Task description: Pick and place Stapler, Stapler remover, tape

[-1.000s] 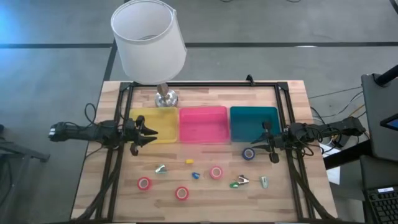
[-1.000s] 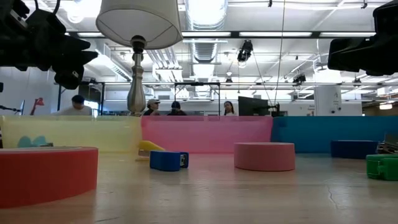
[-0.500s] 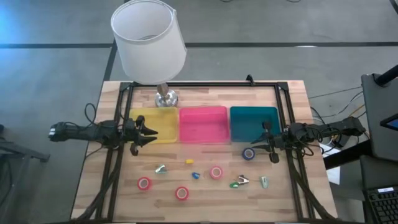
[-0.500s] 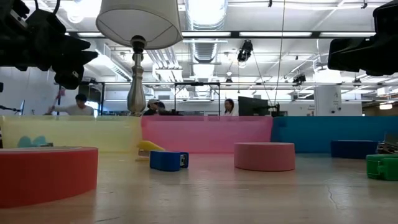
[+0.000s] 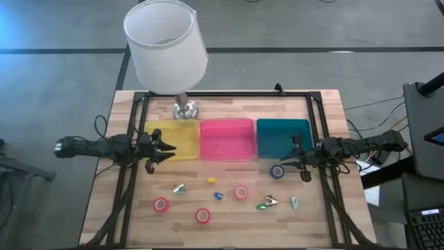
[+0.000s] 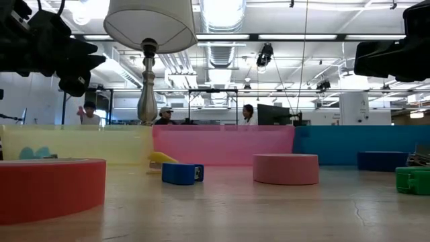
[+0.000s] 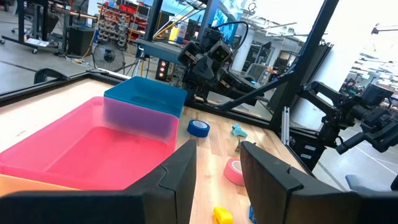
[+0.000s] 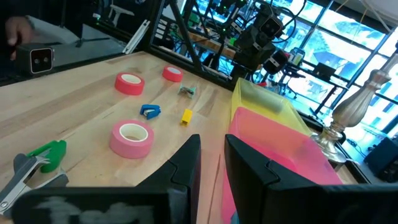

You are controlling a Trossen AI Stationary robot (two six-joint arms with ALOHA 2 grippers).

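Note:
Three red tape rolls (image 5: 161, 205) (image 5: 202, 215) (image 5: 241, 192) and a blue tape roll (image 5: 277, 171) lie flat on the wooden table. Between them sit a small yellow stapler (image 5: 211, 180) and a small blue stapler (image 5: 218, 196). Silvery-green stapler removers (image 5: 180, 188) (image 5: 267, 203) (image 5: 295, 203) lie nearby. My left gripper (image 5: 170, 148) hovers level over the yellow tray's left edge, open and holding nothing (image 7: 217, 149). My right gripper (image 5: 283, 161) hovers level just right of the blue tape, its fingers a little apart with nothing between them (image 8: 213, 143).
A yellow tray (image 5: 177, 132), a pink tray (image 5: 226, 139) and a teal tray (image 5: 284, 137) stand in a row behind the objects. A lamp with a white shade (image 5: 165, 45) stands at the far edge on a metal base (image 5: 186, 107). A black frame (image 5: 229, 94) rims the table.

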